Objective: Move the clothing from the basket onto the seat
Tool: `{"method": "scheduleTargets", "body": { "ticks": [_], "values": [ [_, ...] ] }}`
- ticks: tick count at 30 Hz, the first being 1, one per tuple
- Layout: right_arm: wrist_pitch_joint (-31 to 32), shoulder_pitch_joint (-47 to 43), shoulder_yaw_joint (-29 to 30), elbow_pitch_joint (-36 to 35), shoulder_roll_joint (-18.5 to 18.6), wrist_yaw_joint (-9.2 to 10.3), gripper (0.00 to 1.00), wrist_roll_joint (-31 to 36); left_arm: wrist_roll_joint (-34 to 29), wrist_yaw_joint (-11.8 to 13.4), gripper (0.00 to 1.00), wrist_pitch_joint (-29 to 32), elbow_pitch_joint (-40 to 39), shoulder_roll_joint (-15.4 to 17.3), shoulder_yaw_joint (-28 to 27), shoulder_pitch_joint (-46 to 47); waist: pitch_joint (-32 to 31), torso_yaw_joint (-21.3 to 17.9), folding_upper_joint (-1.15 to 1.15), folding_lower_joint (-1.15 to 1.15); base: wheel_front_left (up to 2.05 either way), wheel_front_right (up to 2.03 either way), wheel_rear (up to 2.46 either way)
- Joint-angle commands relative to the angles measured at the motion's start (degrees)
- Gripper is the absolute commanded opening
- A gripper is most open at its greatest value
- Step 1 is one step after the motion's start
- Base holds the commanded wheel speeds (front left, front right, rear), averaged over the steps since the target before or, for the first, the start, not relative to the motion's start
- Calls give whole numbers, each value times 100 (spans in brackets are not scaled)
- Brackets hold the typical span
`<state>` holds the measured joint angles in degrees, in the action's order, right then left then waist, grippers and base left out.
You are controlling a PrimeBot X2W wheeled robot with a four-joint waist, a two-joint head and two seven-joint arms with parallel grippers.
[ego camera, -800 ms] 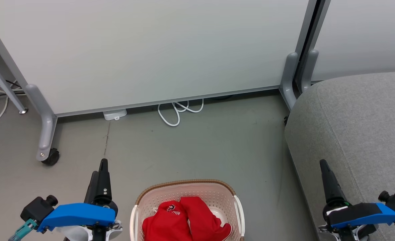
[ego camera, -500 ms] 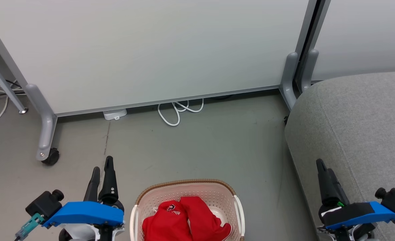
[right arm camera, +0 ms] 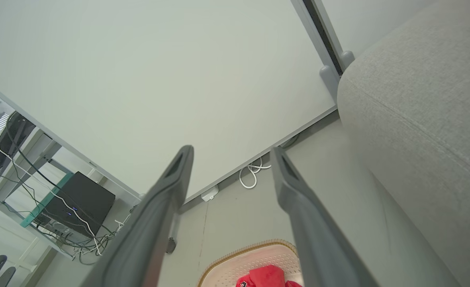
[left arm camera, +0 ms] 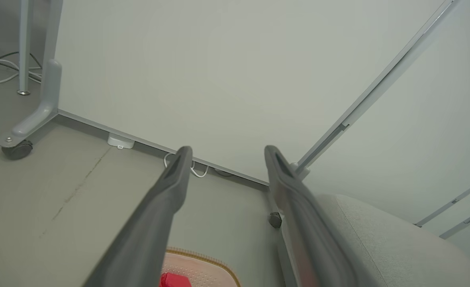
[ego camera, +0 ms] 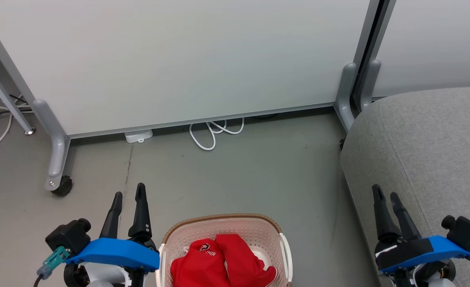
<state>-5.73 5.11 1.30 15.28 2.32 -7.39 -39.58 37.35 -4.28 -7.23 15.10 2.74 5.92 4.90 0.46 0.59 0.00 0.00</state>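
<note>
Left gripper (ego camera: 129, 190): jaws spread apart, nothing between them, held over the floor (ego camera: 239, 175) just left of the basket (ego camera: 241, 230). Right gripper (ego camera: 384, 190): jaws likewise spread and empty, seen against the left edge of the seat (ego camera: 430, 139). The clothing (ego camera: 219, 263) lies bundled inside the basket, untouched. The seat stands right of the basket, apart from it. A white cable (ego camera: 211, 135) lies at the far partition's foot.
</note>
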Motion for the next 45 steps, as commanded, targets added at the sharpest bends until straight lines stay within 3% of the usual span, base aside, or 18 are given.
{"method": "scheduleTargets", "body": {
  "ticks": [1,12,45],
  "values": [
    [-63,92,-2,-91,48,-9,100,209,-201,13,100,-65,-32,33,17,139,-4,4,0,0,0,0,0],
    [-96,30,-82,-216,55,-11,100,1087,-925,39,100,-227,18,33,82,105,-24,42,0,0,0,0,0],
    [-248,-53,9,-339,69,-14,100,2711,-2271,55,100,-623,245,19,183,132,0,104,0,0,0,0,0]
  ]
}}
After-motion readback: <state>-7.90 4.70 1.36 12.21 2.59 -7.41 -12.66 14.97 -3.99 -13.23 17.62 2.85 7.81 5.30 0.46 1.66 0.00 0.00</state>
